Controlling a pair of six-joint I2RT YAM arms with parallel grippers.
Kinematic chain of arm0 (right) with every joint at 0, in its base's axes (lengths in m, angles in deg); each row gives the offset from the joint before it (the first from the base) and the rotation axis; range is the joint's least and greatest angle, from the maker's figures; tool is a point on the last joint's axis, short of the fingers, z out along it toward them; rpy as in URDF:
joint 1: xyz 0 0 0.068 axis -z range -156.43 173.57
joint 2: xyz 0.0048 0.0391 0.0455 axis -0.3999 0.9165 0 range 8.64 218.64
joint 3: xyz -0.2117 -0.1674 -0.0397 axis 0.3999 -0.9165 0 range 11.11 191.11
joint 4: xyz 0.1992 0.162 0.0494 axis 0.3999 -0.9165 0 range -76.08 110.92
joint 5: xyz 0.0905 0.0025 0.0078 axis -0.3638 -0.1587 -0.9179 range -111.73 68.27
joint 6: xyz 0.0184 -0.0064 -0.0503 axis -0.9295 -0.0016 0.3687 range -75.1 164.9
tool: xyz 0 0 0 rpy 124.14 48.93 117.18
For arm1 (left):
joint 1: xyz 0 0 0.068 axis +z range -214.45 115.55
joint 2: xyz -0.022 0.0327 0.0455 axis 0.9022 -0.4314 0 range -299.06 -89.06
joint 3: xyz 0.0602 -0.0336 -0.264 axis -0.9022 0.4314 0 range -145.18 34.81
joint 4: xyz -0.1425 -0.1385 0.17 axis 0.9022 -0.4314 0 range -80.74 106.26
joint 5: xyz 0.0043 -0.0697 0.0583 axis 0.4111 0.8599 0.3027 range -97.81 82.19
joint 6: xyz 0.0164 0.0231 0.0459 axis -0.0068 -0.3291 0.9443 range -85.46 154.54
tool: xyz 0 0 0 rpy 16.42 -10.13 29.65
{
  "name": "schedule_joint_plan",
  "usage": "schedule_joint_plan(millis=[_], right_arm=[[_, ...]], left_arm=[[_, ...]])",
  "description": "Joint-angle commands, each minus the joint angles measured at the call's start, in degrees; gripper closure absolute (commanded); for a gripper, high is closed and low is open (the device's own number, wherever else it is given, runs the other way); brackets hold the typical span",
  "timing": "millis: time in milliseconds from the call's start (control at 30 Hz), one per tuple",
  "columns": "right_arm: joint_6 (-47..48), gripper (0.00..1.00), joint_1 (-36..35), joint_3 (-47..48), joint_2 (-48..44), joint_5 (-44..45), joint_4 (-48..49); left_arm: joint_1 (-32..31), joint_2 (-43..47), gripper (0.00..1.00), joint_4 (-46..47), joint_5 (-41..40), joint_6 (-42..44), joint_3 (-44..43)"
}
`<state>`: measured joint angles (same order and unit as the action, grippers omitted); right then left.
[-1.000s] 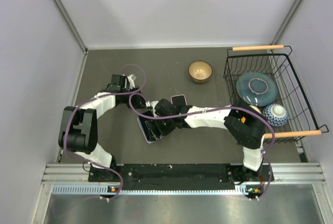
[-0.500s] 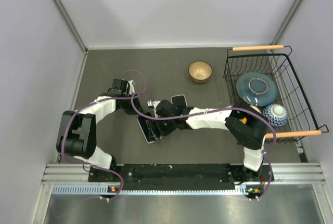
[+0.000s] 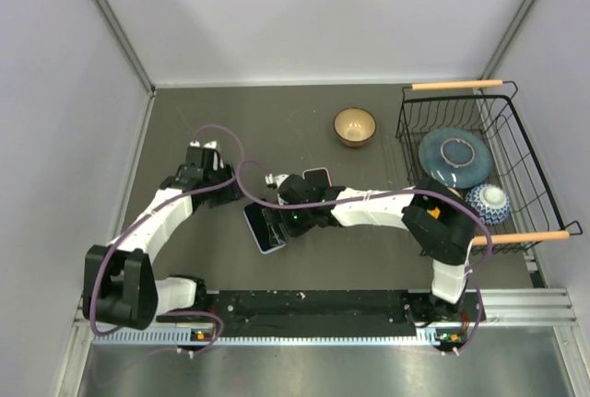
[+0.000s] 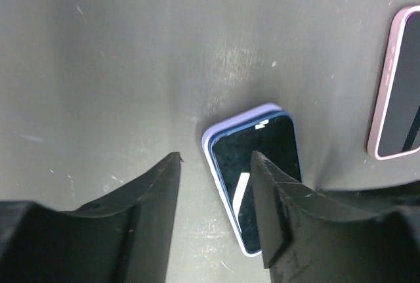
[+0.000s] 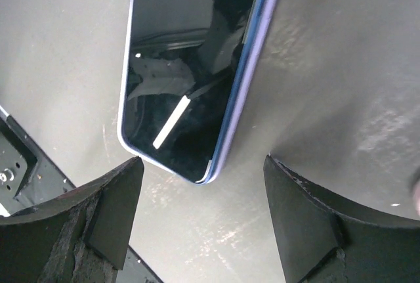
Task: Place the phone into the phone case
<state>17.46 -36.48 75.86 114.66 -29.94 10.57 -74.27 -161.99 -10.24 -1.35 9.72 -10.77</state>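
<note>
A dark-screened phone (image 3: 267,228) lies flat on the grey table inside a lilac case (image 4: 211,153), its blue rim showing along one side. It also shows in the left wrist view (image 4: 256,178) and the right wrist view (image 5: 190,66). My right gripper (image 3: 284,218) is open just above the phone's near end (image 5: 200,165), holding nothing. My left gripper (image 3: 232,192) is open and empty to the left of the phone; in its own view (image 4: 216,158) the case's corner lies between the fingertips, farther off.
A pink-rimmed phone-like item (image 3: 316,176) lies just beyond the right wrist, also in the left wrist view (image 4: 397,109). A tan bowl (image 3: 355,126) sits at the back. A wire basket (image 3: 406,121) on the right holds a blue plate (image 3: 456,157) and a patterned bowl (image 3: 487,204).
My left arm has drawn back to the left, away from the phone. My right gripper has stayed over the phone, which has not moved.
</note>
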Motion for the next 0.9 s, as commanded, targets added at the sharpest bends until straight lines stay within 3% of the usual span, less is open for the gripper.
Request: schedule_joint_plan(millis=[0, 333, 667, 867], right_arm=[[1.25, 0.26, 3.27, 3.97, -2.05, 0.31, -1.60], [2.40, 0.30, 5.65, 11.18, 4.37, -5.06, -2.66], [-1.38, 0.28, 4.77, 9.08, 6.13, -7.70, 0.86], [-3.05, 0.27, 4.68, 9.25, 7.54, -10.07, 1.82]], left_arm=[[-0.19, 4.36, 0.46, 4.70, 4.69, -4.44, 7.51], [-0.19, -0.90, 0.51, 10.41, 6.72, -6.21, 11.13], [-0.19, -2.84, 0.56, 11.91, 7.69, -5.68, 14.90], [-0.28, -5.39, 0.72, 12.00, 9.27, -6.03, 15.26]])
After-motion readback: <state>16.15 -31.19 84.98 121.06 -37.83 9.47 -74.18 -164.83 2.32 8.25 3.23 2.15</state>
